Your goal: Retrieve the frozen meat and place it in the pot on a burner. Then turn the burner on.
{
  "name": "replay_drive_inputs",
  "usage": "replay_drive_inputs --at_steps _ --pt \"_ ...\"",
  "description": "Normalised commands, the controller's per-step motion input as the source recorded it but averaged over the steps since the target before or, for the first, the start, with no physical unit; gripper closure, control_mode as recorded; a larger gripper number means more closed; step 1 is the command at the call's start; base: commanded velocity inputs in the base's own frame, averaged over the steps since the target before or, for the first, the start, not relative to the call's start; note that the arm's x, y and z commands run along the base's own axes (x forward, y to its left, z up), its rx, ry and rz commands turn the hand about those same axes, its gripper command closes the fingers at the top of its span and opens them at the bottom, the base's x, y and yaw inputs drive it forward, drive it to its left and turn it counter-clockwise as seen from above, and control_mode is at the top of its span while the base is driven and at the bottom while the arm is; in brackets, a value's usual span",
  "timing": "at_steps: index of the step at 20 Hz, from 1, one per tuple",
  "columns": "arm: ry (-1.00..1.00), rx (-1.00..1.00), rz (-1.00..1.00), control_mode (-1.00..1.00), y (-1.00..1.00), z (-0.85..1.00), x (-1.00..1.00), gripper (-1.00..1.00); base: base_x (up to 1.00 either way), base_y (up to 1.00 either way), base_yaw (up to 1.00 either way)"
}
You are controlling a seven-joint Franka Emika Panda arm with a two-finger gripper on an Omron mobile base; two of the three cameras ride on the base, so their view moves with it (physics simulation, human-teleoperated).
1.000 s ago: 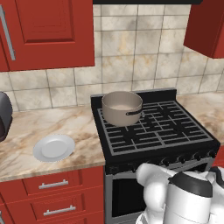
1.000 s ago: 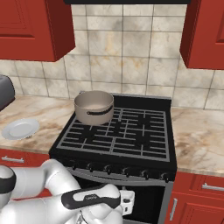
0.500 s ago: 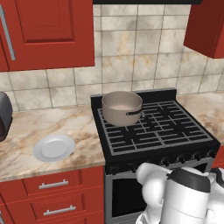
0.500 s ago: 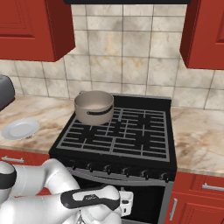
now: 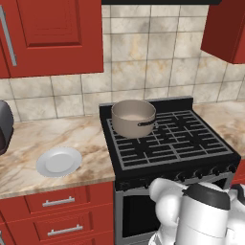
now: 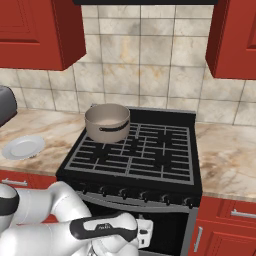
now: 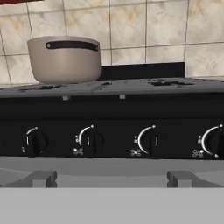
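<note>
Pot (image 5: 134, 117) sits on the rear-left burner (image 5: 135, 133) of the black stove (image 5: 168, 143), upright, dark side handle facing the front. Inside looks pale and bare. In the right base view the same pot (image 6: 107, 122) is at the back-left corner of the grates, handle toward the camera.

Frozen meat can't be located in these views.

Arm is folded low in front of the stove, below counter height. Gripper (image 6: 143, 233) hangs by the oven door (image 6: 165, 235) under the knob row; jaws are spread fully, nothing between them.

Hand view looks level at the stove front: four knobs (image 7: 89, 141) in a row on the black control panel, pot (image 7: 64, 59) above at upper left on the grate edge, tiled backsplash (image 7: 144, 30) behind.

White plate (image 5: 59, 161) lies on the marble counter (image 5: 72, 139) left of the stove, well apart from the pot. Red cabinets (image 5: 52, 36) above, red drawers (image 5: 57, 203) below the counter.
</note>
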Motion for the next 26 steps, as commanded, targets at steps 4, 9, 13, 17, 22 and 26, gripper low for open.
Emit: replay_drive_inputs --at_steps 4,9,13,17,22,26 --pt "-0.01 0.00 -0.05 -1.00 0.09 0.00 0.13 -1.00 0.00 0.00 0.00" --pt "-0.06 0.00 -0.01 -1.00 0.12 -0.04 0.15 -1.00 0.00 0.00 0.00" --pt "-0.09 0.00 0.00 -1.00 0.01 -0.04 0.19 -1.00 0.00 0.00 0.00" --pt "-0.07 0.01 0.00 -1.00 0.09 -0.08 0.10 -1.00 0.00 0.00 0.00" --pt "0.00 0.06 0.00 -1.00 0.23 -0.21 0.00 -1.00 0.00 0.00 0.00" --pt "0.00 0.01 0.00 -1.00 0.05 -0.03 0.01 -1.00 0.00 0.00 0.00"
